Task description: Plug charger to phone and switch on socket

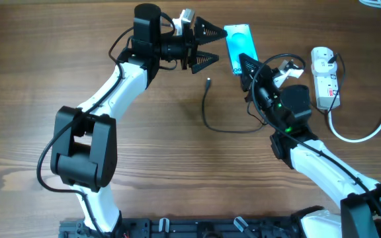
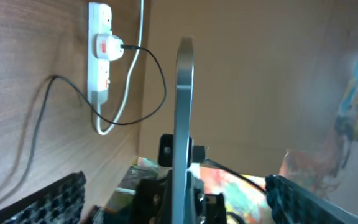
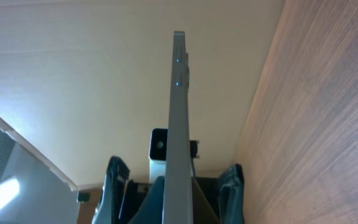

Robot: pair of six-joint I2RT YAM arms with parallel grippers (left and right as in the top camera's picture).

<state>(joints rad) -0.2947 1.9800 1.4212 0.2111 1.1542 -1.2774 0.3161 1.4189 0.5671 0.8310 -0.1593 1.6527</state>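
The phone (image 1: 239, 43), with its teal screen up, is held off the table by my right gripper (image 1: 247, 68), which is shut on its near end. It shows edge-on in the right wrist view (image 3: 178, 93) and the left wrist view (image 2: 184, 93). My left gripper (image 1: 218, 43) is wide open and empty just left of the phone, facing it. The charger's tip (image 1: 208, 82) lies loose on the table below the left gripper. Its thin black cable (image 1: 207, 120) loops toward the right. The socket (image 1: 324, 79) lies at the far right, with a white plug in it (image 2: 107, 46).
The socket's thick white cord (image 1: 369, 125) curves along the right edge of the table. In the left wrist view the black cable (image 2: 154, 68) arcs out from the plug. The wooden tabletop (image 1: 111, 172) spreads out to the left.
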